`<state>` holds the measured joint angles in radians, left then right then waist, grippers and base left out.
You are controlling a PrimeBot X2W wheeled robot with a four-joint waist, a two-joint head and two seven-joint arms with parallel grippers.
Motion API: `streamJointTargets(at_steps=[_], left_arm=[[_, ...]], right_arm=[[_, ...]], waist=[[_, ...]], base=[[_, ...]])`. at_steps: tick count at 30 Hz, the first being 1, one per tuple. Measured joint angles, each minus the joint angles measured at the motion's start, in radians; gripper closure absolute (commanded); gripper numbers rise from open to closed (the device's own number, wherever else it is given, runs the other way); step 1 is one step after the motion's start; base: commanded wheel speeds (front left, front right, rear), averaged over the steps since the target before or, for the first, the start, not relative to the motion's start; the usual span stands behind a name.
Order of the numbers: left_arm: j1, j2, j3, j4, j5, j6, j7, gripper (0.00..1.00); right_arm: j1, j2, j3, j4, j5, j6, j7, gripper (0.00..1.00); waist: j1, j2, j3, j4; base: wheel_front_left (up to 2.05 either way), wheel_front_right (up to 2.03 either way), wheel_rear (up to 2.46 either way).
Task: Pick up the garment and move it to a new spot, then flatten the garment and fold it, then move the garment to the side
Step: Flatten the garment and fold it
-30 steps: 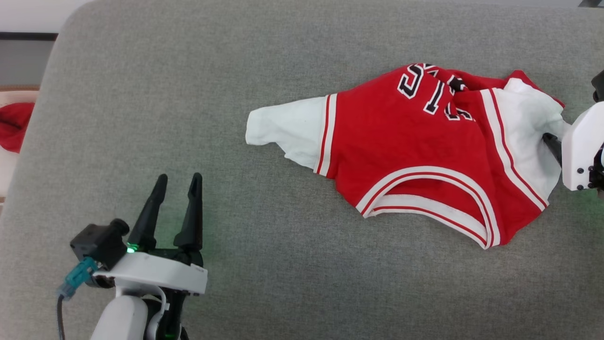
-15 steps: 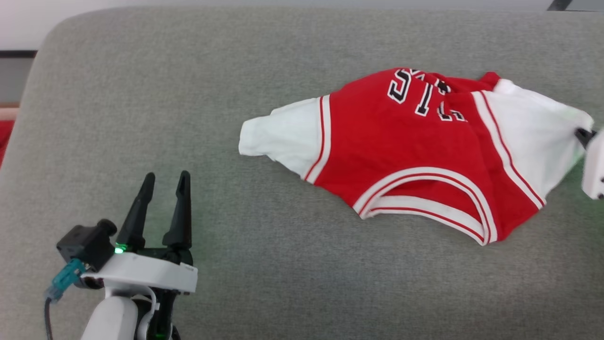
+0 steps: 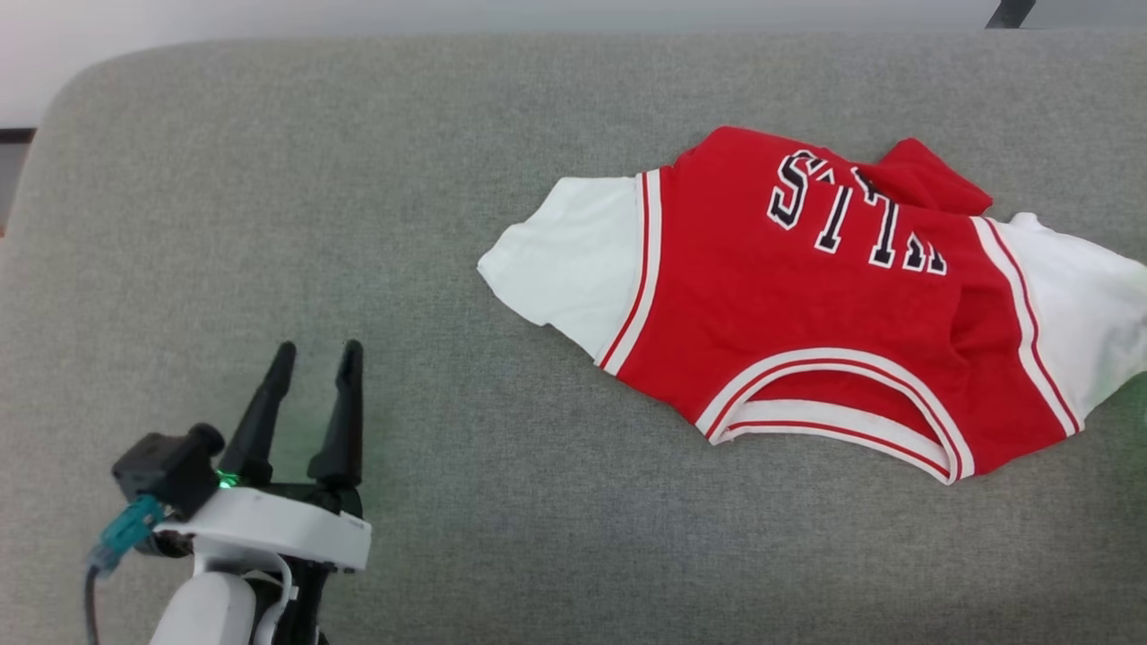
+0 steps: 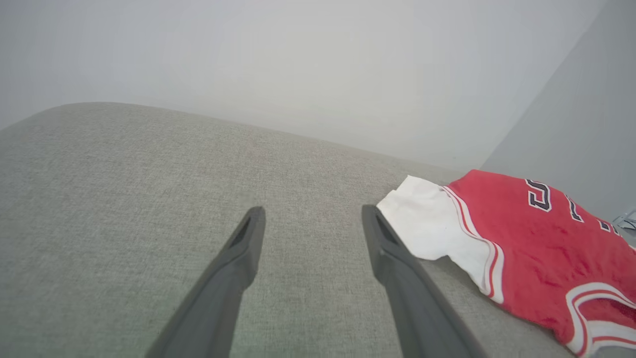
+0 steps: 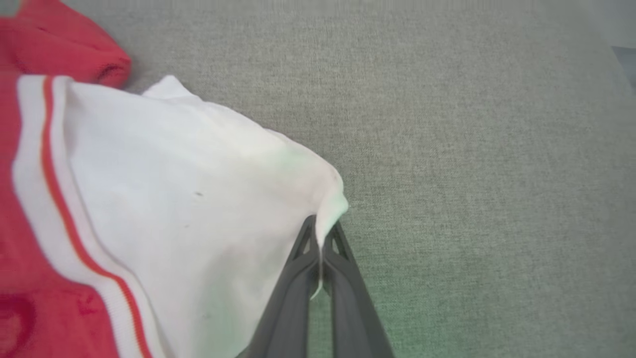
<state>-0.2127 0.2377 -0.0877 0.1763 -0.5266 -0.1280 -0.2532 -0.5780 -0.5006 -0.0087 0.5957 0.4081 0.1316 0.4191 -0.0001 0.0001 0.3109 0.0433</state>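
Worktop (image 3: 269, 179): grey woven fabric with a rounded far-left corner
Garment: a red jersey (image 3: 806, 305) (image 4: 521, 238) (image 5: 30, 248) with white short sleeves, lying rumpled on the worktop's right half, its neckline toward the worktop's near edge
Lettering (image 3: 851, 215): black with white outline, on the part of the jersey nearer the worktop's far edge, upside down in the head view
Neckline trim (image 3: 833, 394): red and white stripes in a curved band
Left sleeve (image 3: 564, 251): flat on the worktop, pointing toward its middle
Right sleeve (image 5: 198, 174): drawn into a taut point above the worktop's right side
Right gripper (image 5: 323, 223): fingers pressed together, pinching the tip of the right sleeve
Left gripper (image 3: 318, 349) (image 4: 313, 211): fingers spread, holding nothing, over the worktop's near left part, its fingertips toward the worktop's far edge
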Motion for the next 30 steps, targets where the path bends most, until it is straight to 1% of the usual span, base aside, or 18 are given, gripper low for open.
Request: streamJointTargets(at_steps=[1,2,4,7,11,14,18,21,25,28,30], left_arm=[[0.0,0.006,-0.008,0.001,-0.001,0.0,0.011,0.0],[-0.002,0.017,-0.021,0.001,-0.002,0.0,0.022,0.0],[-0.016,0.052,-0.048,0.0,-0.001,0.0,0.051,0.0],[-0.076,0.127,-0.1,-0.011,0.005,0.0,0.129,0.0],[-0.181,0.228,-0.176,-0.016,-0.037,-0.001,0.285,0.0],[-0.255,0.274,-0.242,0.006,-0.127,-0.001,0.459,0.0],[-0.332,0.286,-0.29,0.077,-0.279,-0.001,0.718,0.0],[-0.389,0.288,-0.312,0.143,-0.336,0.002,0.879,0.0],[-0.465,0.274,-0.351,0.204,-0.342,0.016,0.995,0.0],[-0.506,0.252,-0.366,0.254,-0.338,0.031,1.026,0.0],[-0.531,0.244,-0.371,0.293,-0.335,0.032,1.035,0.0]], right_arm=[[0.006,0.011,-0.014,-0.006,-0.016,0.0,-0.015,0.55],[0.008,0.019,-0.035,-0.009,-0.029,0.0,-0.03,0.01],[0.014,0.038,-0.072,-0.022,-0.055,0.0,-0.065,0.0],[0.034,0.065,-0.12,-0.058,-0.102,0.0,-0.121,0.0],[0.063,0.105,-0.168,-0.142,-0.145,0.0,-0.195,0.0],[0.094,0.152,-0.184,-0.219,-0.164,0.0,-0.227,0.0],[0.15,0.211,-0.189,-0.325,-0.178,0.0,-0.234,0.0],[0.191,0.241,-0.19,-0.388,-0.182,0.0,-0.225,0.0],[0.228,0.268,-0.2,-0.455,-0.19,0.0,-0.209,0.0],[0.243,0.289,-0.209,-0.494,-0.193,0.0,-0.202,0.0],[0.244,0.3,-0.213,-0.513,-0.195,0.0,-0.201,0.0]], waist=[[0.0,0.0,-0.004,-0.001],[0.0001,0.0,-0.008,-0.001],[0.0,0.0,-0.018,-0.002],[0.0001,0.0,-0.035,-0.002],[0.0001,0.0,-0.052,-0.014],[0.0001,0.0,-0.057,-0.037],[0.0001,0.0,-0.06,-0.073],[0.0001,0.0,-0.058,-0.104],[0.0001,0.0,-0.05,-0.145],[0.0,0.0,-0.037,-0.175],[0.0,0.0,-0.025,-0.194]], base=[[0.0,0.0,0.0],[0.0,0.0,0.0],[0.0,0.0,0.0],[0.0,0.0,0.0],[0.0,0.0,0.0],[0.0,0.0,0.0],[0.0,0.0,0.0],[0.0,0.0,0.0],[0.0,0.0,0.0],[0.0,0.0,0.0],[0.0,0.0,0.0]])
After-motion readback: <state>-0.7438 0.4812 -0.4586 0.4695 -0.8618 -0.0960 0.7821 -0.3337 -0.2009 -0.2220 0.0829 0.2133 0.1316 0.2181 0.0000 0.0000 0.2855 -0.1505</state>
